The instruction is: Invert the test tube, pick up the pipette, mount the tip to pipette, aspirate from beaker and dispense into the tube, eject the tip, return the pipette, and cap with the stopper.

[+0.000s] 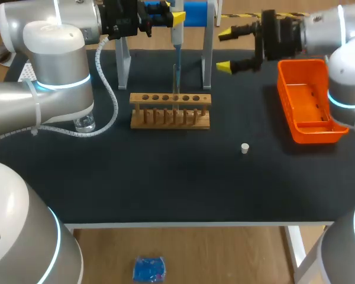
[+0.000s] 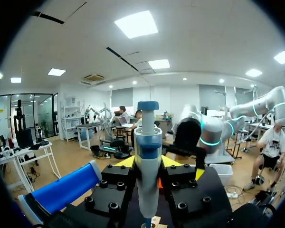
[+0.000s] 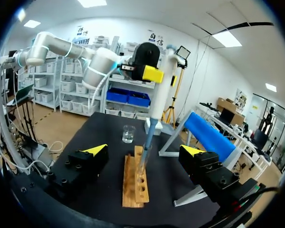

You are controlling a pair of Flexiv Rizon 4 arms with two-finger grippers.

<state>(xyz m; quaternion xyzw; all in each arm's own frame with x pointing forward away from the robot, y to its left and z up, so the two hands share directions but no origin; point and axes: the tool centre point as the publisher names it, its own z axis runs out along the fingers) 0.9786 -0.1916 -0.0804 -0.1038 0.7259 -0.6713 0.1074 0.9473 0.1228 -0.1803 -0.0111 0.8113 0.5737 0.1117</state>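
Note:
My left gripper [image 1: 165,18] hangs above the wooden rack [image 1: 170,110] and is shut on the white-and-blue pipette [image 1: 176,41]. In its own wrist view the pipette [image 2: 148,161] stands upright between the yellow fingers. The pipette's tip points down into a clear test tube [image 1: 176,80] that stands in the rack. My right gripper [image 1: 226,51] stands open and empty to the right of the pipette, level with it. From the right wrist, the pipette [image 3: 159,95], tube [image 3: 143,161] and rack [image 3: 135,183] lie ahead of my right gripper [image 3: 143,154]. A small white stopper [image 1: 245,148] lies on the mat.
A glass beaker [image 1: 84,123] sits left of the rack, under my left arm; the right wrist sees the beaker [image 3: 128,134] beyond the rack. An orange tray [image 1: 309,100] is at the right. A white stand with a blue bar [image 1: 195,12] straddles the back, behind the rack.

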